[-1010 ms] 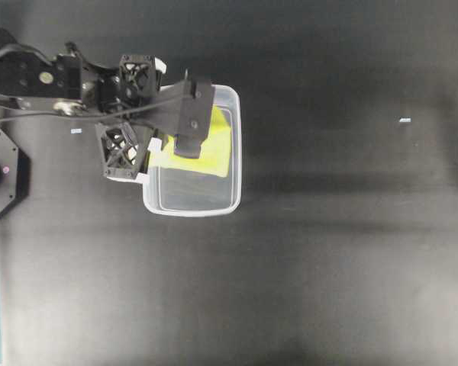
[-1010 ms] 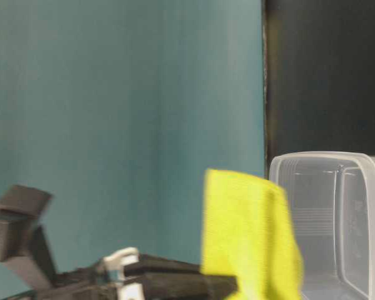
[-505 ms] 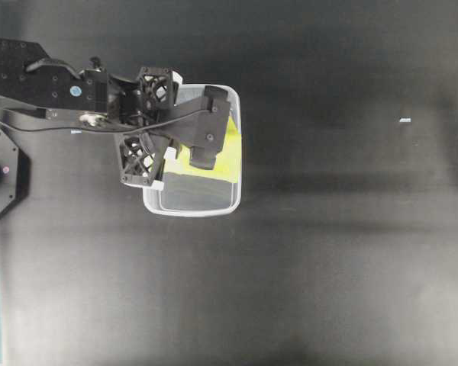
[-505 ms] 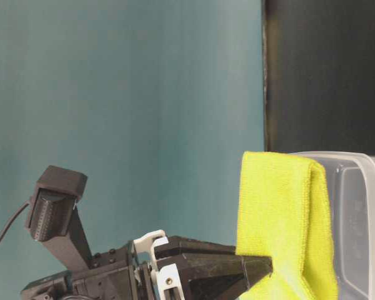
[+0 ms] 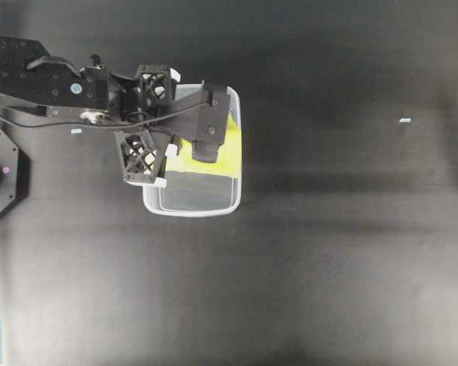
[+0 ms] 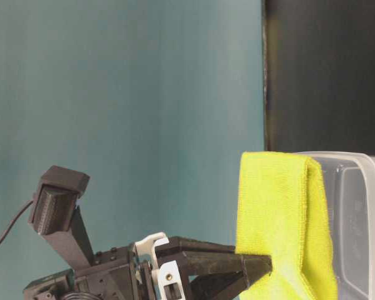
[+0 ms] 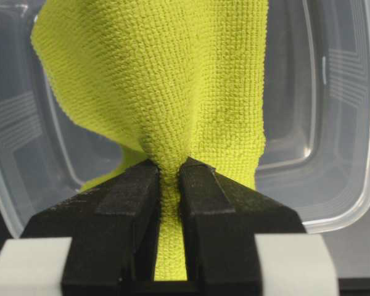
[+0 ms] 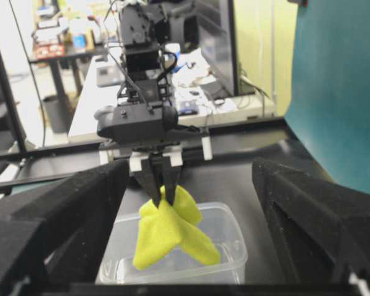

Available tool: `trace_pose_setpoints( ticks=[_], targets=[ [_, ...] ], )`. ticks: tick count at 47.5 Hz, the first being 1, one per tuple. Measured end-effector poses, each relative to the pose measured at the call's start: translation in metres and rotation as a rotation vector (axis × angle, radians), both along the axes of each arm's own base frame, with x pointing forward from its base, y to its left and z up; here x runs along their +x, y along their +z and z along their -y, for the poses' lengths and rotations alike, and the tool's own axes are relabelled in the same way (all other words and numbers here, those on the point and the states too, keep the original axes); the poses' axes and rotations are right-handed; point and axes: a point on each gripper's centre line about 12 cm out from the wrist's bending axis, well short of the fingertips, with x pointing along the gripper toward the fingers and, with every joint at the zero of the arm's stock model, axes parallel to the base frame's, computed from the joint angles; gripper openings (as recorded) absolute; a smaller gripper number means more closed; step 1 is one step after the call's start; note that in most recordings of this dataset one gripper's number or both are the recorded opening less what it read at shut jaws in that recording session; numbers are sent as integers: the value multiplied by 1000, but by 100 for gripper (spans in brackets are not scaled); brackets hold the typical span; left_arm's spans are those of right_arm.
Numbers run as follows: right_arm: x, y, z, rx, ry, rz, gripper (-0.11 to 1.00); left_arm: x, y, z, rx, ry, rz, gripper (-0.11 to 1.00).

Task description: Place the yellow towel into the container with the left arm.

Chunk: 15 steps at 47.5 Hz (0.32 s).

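Pinched between the two black jaws of the left gripper (image 7: 168,179) is a fold of the yellow towel (image 7: 172,80); the wrist view shows the cloth squeezed in a narrow slot between them. From that pinch the towel hangs down in loose folds over the container (image 7: 333,154), a clear plastic tub with rounded corners.

Seen from overhead, the left arm (image 5: 69,84) reaches in from the left, its gripper poised over the upper half of the tub (image 5: 206,202). The towel (image 5: 227,156) shows beneath it, inside the rim, while the lower half of the tub is bare. In the right wrist view the cloth (image 8: 169,231) droops below the rim line into the tub (image 8: 234,250); whether its lowest fold touches the floor is hard to tell.

The right gripper (image 8: 188,203) stays well apart at the table's far side, its jaws spread wide, holding nothing.

The step in hand looks like the release. To do it well, the jaws should part while the whole cloth hangs inside the walls, low enough that it settles flat instead of draping over the rim. One risk is a fold snagging on a jaw as the arm lifts, dragging the towel back out, so a straight upward lift seems wise.
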Motion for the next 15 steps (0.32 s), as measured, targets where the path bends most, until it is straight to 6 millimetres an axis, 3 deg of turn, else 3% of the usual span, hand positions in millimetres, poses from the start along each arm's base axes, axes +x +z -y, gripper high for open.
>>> trace_pose_setpoints(
  ticks=[9,12,15],
  targets=[
    [0,0,0,-1,0,0,78,-1,-3,2,-1,-3,-15,70],
    [0,0,0,-1,1,0,78,-2,-3,3,-1,-7,-23,84],
    [0,0,0,0,0,0,78,-2,-4,3,1,-11,-31,90]
  ],
)
